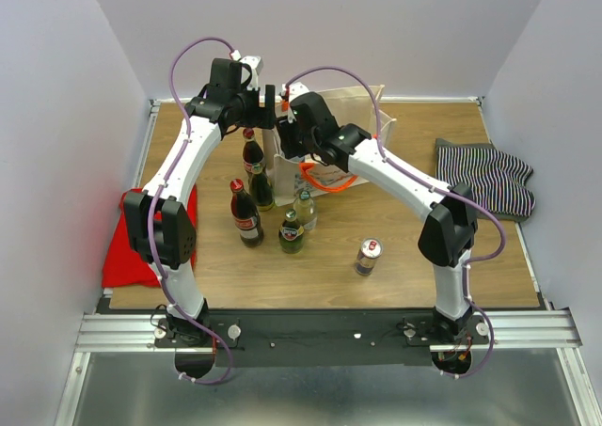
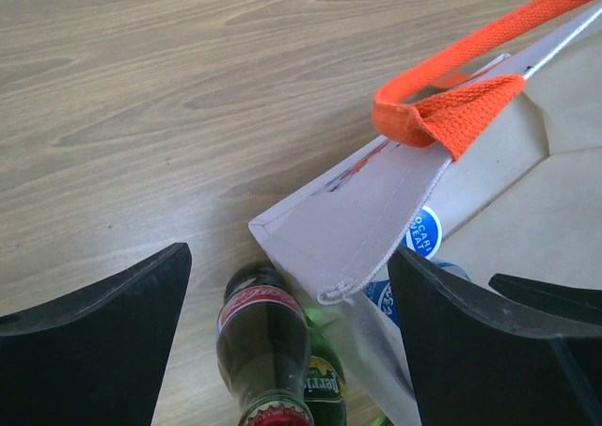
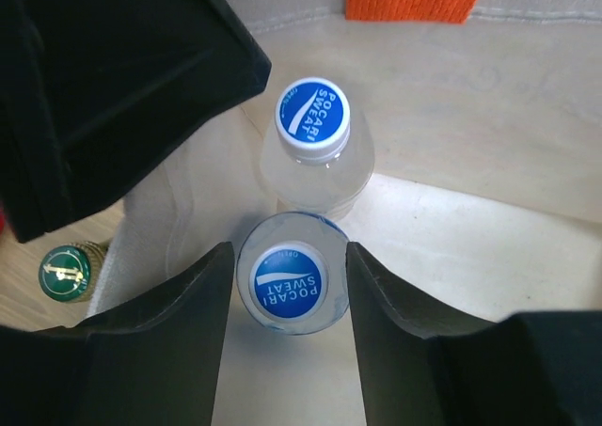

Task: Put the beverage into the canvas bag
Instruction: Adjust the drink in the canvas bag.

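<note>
The cream canvas bag (image 1: 350,136) with orange handles (image 1: 324,180) stands open at the back centre. My right gripper (image 1: 293,144) reaches down into it. In the right wrist view the right gripper (image 3: 290,294) is opening around the shoulders of a clear Pocari Sweat bottle (image 3: 290,285) with a blue cap, inside the bag. A second Pocari Sweat bottle (image 3: 312,118) stands in the bag just behind it. My left gripper (image 1: 273,104) is open at the bag's left corner. In the left wrist view the left gripper (image 2: 287,351) straddles the bag's rim (image 2: 376,210), one finger (image 2: 470,341) inside the bag.
Two cola bottles (image 1: 246,214) (image 1: 252,153), two green bottles (image 1: 292,231) (image 1: 261,187) and a clear bottle (image 1: 305,206) stand left of and in front of the bag. A can (image 1: 368,256) stands front right. A red cloth (image 1: 127,247) lies left and a striped cloth (image 1: 484,177) right.
</note>
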Controlling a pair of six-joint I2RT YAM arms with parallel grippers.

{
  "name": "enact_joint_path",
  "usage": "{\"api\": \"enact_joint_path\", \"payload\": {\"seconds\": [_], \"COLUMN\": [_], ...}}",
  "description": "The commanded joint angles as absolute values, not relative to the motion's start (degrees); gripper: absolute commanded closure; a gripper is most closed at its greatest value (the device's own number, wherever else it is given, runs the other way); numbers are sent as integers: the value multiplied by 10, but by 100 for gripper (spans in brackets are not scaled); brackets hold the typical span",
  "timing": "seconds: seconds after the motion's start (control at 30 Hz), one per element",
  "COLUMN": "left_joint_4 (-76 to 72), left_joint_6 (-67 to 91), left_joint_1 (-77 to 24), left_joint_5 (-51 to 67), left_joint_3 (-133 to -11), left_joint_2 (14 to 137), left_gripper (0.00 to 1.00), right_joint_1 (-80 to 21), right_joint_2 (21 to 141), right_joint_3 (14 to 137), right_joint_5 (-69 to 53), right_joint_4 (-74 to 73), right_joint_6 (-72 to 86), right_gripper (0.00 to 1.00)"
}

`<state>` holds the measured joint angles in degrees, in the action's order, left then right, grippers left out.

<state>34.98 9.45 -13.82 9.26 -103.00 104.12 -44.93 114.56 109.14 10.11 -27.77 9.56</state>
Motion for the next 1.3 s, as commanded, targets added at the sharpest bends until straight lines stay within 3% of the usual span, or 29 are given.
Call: {"api": "enact_joint_path", "payload": {"seconds": [0.0,0.87,1.27], "left_joint_4": [352,348,343], "left_joint_6": [85,90,90], "left_joint_1": [-134,-134,-134], "left_joint_5": [100,113,126], "left_joint_3": [-1034,-1038,-1048], "left_joint_2": [1022,1016,1008], "left_gripper": [6,5,3], "right_joint_1": [-457,-457,-456], "right_joint_2": [1141,1069,980], "right_joint_3": [1107,1134,1131], "right_joint_5": [111,189,185], "right_joint_4": [-258,-250,-344], "right_joint_6": [118,122,101], "right_gripper": [39,35,34]}}
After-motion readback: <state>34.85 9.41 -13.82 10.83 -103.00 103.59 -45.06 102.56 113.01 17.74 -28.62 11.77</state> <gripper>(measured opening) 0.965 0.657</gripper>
